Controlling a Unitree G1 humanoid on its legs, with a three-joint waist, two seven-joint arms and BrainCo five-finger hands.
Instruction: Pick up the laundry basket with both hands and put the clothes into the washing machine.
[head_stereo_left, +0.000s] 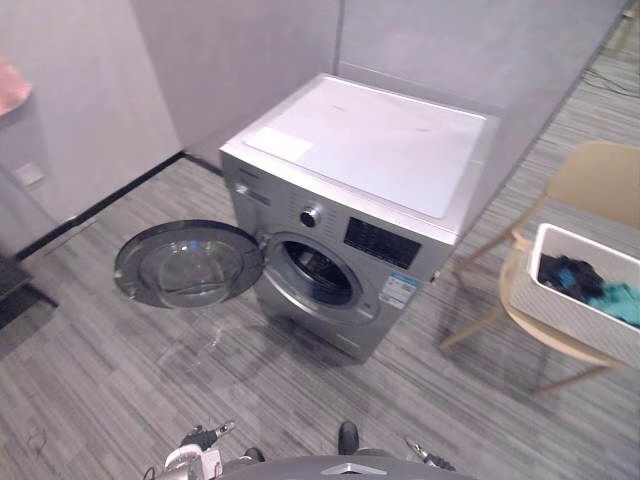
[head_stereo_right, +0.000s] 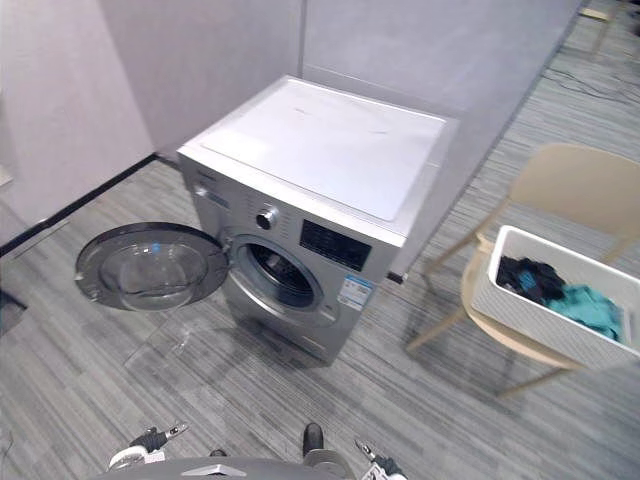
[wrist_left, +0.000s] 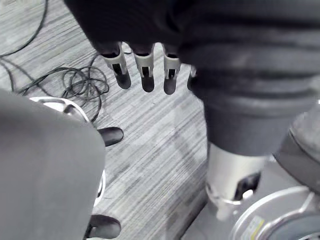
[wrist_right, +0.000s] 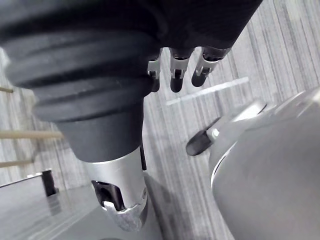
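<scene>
laundry basket holding clothes, on chair right of washing machine; door open | left hand: fingers slack, apart, empty | right hand: fingers slack, apart, empty

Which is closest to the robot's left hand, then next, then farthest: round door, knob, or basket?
Left hand hangs low, left side. By the left eye view:
1. Round door, open, front left.
2. Knob, on the washing machine's front.
3. Basket, on the chair, far right.

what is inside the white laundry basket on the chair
The white laundry basket on the beige chair holds dark clothes and a teal garment. Whatever lies beneath them, and the basket's floor, is covered.
</scene>
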